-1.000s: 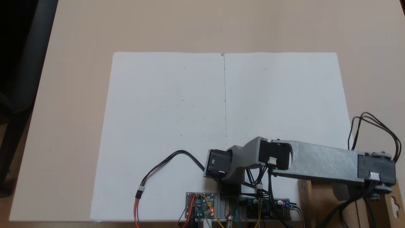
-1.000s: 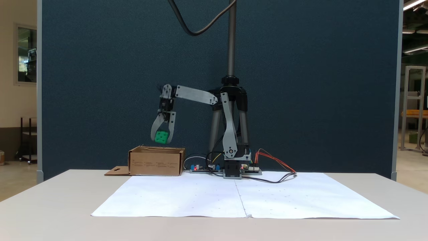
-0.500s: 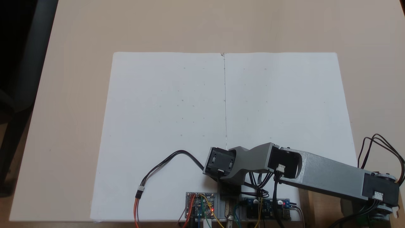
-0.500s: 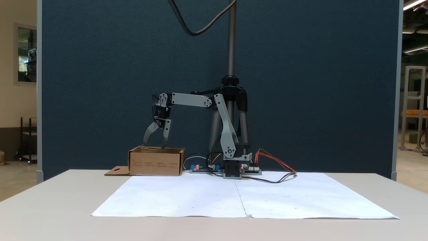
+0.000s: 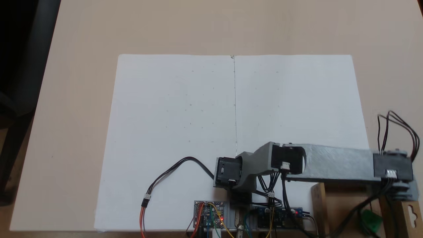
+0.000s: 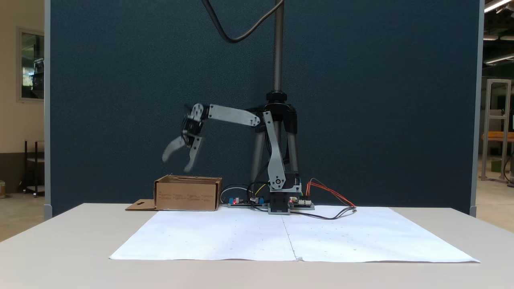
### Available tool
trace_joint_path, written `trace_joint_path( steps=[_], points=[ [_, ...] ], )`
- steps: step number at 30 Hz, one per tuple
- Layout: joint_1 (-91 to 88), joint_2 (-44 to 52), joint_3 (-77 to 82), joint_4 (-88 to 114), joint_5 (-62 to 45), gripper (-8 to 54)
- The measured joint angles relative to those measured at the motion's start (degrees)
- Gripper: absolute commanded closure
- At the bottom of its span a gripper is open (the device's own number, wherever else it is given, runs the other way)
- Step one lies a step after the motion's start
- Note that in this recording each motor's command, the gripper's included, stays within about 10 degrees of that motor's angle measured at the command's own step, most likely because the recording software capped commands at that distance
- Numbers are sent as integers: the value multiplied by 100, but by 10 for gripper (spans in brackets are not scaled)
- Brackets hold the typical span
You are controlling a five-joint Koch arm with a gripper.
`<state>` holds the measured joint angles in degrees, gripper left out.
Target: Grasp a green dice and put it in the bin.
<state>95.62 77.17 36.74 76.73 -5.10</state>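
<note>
The green dice [image 5: 370, 220] lies inside the bin [image 5: 318, 205] at the bottom right of a fixed view, partly crossed by black cables. From the side, the bin [image 6: 188, 195] is a brown cardboard box left of the arm's base, and its walls hide the dice. My gripper [image 6: 176, 163] hangs a little above the bin's left half, blurred by motion. It is open, with nothing between its fingers. In the view from above, the forearm [image 5: 333, 163] reaches right over the bin.
Two white paper sheets [image 5: 231, 132] cover the table's middle. Circuit boards [image 5: 210, 213] and loose cables [image 5: 165, 178] sit by the arm's base. The bin's flap [image 6: 140, 205] lies flat to its left. A tripod [image 6: 277, 120] and a blue partition stand behind.
A second ago my gripper held the green dice above the bin. It dipped to the rim, opened and let go. Now it has risen, empty, tilted left; the dice lies in the bin.
</note>
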Motion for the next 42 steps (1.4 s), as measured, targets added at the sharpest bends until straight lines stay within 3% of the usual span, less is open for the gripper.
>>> trace_joint_path(
  steps=[4,18,31,42],
  points=[
    [-888,554,0,-132,378,14],
    [-4518,1731,0,-132,694,14],
    [-8341,2039,26,-123,905,13],
    [-9545,3463,4025,-1881,923,17]
  ],
)
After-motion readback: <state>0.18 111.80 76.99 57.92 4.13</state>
